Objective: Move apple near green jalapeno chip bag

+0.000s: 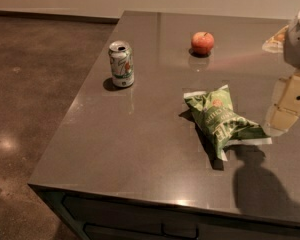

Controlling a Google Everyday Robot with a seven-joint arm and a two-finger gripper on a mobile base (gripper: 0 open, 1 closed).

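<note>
The apple [202, 42] is small, round and red-orange. It stands on the far middle part of the grey counter [140, 149]. The green jalapeno chip bag [222, 120] lies crumpled nearer the front, well apart from the apple. My gripper [286, 109], pale cream, hangs at the right edge of the view. It is just right of the bag and above the counter, far from the apple, and holds nothing that I can see.
A white-green soda can [121, 64] stands upright at the left of the counter, near its left edge. A pale finger of my gripper shows at the far right, partly hidden by my arm. Brown floor lies beyond the left edge.
</note>
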